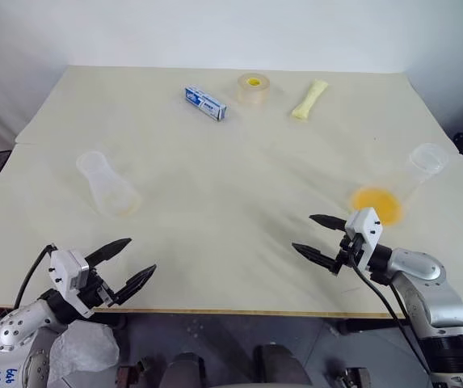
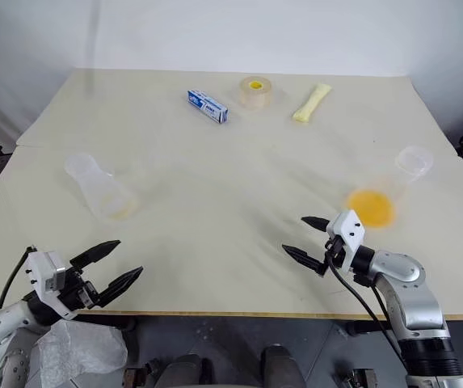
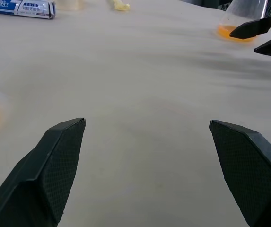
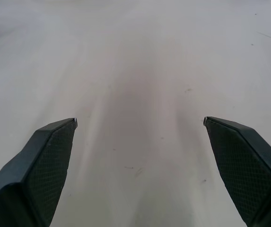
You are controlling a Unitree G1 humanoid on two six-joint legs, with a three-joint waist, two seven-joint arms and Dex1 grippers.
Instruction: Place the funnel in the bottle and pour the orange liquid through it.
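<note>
Left eye view is showing the pale wooden table [image 1: 231, 202] carrying everything. At three o'clock, the clear conical flask [image 1: 405, 187] is holding orange liquid [image 1: 376, 204]; at nine o'clock, another clear plastic conical flask [image 1: 108, 186] is standing. At the near edge, the left gripper [image 1: 131, 263] and right gripper [image 1: 314, 236] are hovering with fingers apart, holding nothing.

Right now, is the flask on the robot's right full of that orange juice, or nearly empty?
Nearly empty. The flask stands upright on the table, and the orange liquid forms only a shallow layer across its wide base; the neck is clear.
</note>
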